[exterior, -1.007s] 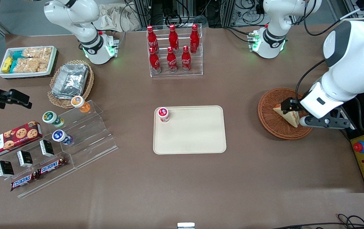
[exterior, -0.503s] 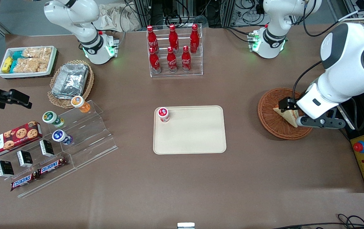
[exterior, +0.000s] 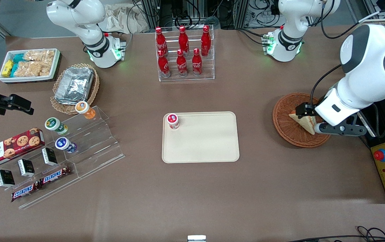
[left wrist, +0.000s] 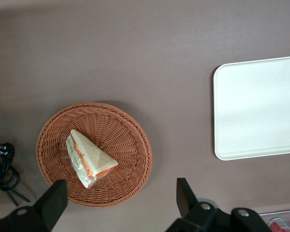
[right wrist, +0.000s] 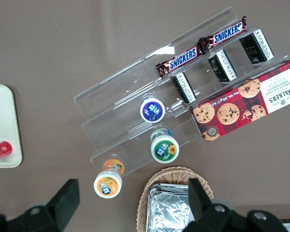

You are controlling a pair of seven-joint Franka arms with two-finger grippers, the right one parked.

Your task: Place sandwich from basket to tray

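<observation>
wicker basket (left wrist: 94, 154) cradles sandwich (left wrist: 89, 158); gripper (left wrist: 118, 200) spread wide above.

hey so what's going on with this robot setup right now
The working arm's tool hangs open above the reddish-brown basket, which sits toward that arm's end of the table. The sandwich lies in the basket, not yet gripped. The cream tray it is meant for sits mid-table, bare except for a small red-lidded cup standing in one corner. So the pick has not happened yet; the arm looks lined up to come down on the sandwich.
</observation>
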